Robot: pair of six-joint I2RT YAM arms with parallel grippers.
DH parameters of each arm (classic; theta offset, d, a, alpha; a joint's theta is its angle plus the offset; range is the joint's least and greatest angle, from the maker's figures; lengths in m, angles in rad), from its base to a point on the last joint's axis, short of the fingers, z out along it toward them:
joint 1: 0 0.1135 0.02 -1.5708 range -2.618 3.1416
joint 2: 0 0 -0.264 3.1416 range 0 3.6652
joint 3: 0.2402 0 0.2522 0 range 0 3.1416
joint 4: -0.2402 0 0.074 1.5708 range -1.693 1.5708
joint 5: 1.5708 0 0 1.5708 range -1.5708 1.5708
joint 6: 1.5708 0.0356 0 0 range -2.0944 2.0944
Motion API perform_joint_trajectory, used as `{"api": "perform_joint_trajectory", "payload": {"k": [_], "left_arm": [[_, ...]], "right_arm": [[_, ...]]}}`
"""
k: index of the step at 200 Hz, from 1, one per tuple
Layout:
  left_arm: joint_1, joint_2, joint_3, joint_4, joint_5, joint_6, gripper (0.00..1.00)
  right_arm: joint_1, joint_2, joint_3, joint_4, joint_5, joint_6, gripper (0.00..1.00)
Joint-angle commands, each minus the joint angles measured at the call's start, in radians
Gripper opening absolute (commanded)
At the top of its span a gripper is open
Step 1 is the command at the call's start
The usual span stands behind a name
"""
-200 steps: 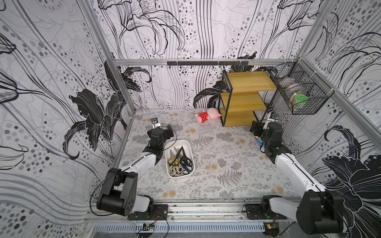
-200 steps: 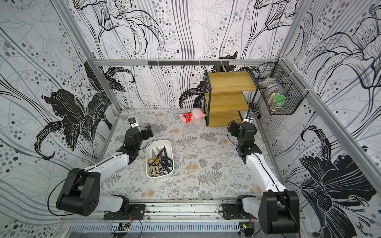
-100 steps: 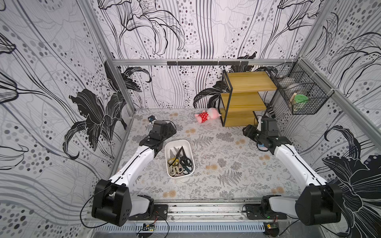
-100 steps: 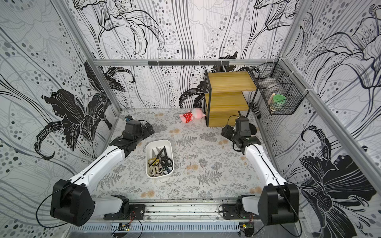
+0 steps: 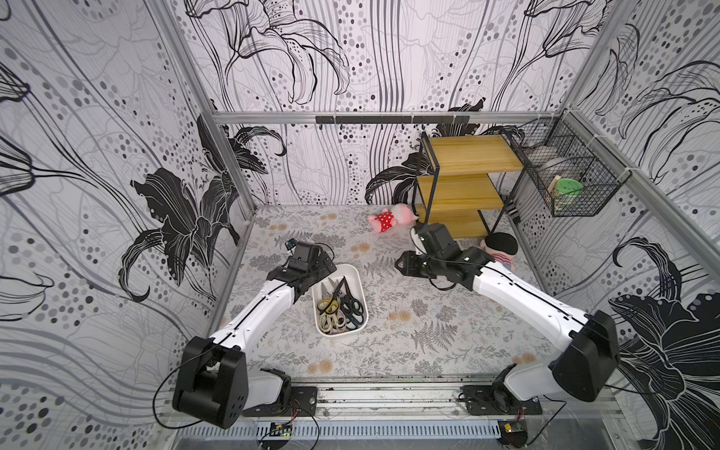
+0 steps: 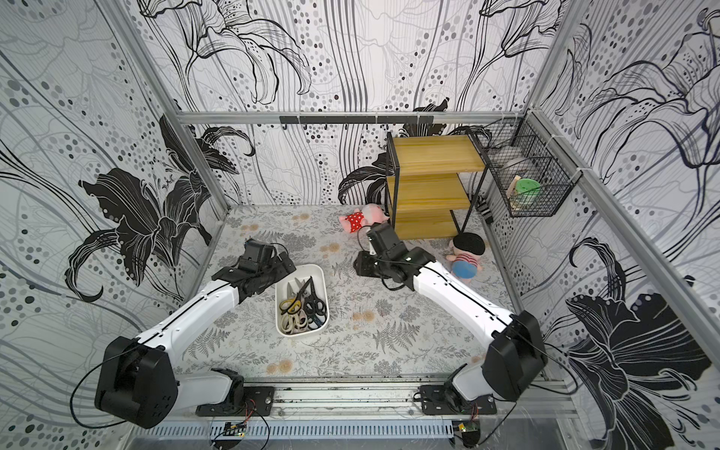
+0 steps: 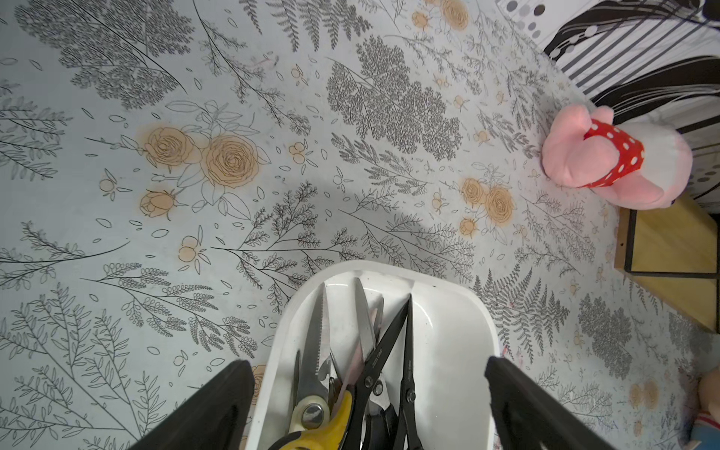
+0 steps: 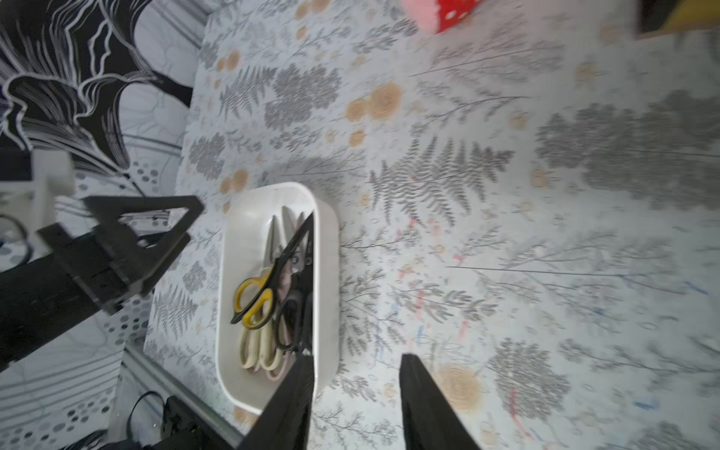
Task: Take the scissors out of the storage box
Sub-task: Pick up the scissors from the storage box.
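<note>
Left claw (image 7: pixel 366 362): hovers released over the 11 o'clock corner of the storage box (image 5: pixel 339 332), swung out from its folded pose a second ago. Right claw (image 8: pixel 356 356): narrows yet grasps nothing, now brought in to the box's 2 o'clock. Leaves the scissors (image 5: pixel 343 307) all heaped inside, with no pair lifted yet and both claws placed to begin.

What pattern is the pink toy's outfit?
The outfit is red with white dots, clearest in the left wrist view.
</note>
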Motion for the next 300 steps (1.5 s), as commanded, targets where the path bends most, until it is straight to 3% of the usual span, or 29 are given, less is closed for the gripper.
{"api": "perform_joint_trajectory", "payload": {"k": [1,38,82,113,215,300], "left_arm": [[0.034,0.027,-0.051,0.071,0.077,0.048,0.97],[0.132,-0.060,-0.161,0.103,0.171,0.028,0.97],[0.274,-0.165,-0.262,0.088,0.185,0.015,0.97],[0.293,-0.208,-0.291,0.099,0.187,0.005,0.97],[0.298,-0.340,-0.316,0.030,0.164,-0.008,0.97],[0.303,-0.344,-0.295,-0.021,0.159,0.044,0.97]], "right_arm": [[0.109,0.129,0.091,-0.055,0.051,0.047,0.39],[0.241,0.411,0.367,-0.154,0.048,0.030,0.35],[0.259,0.570,0.510,-0.187,0.019,0.045,0.33],[0.259,0.586,0.504,-0.200,0.029,0.057,0.30],[0.277,0.625,0.451,-0.181,-0.052,0.066,0.31],[0.292,0.691,0.475,-0.166,-0.048,0.087,0.27]]}}
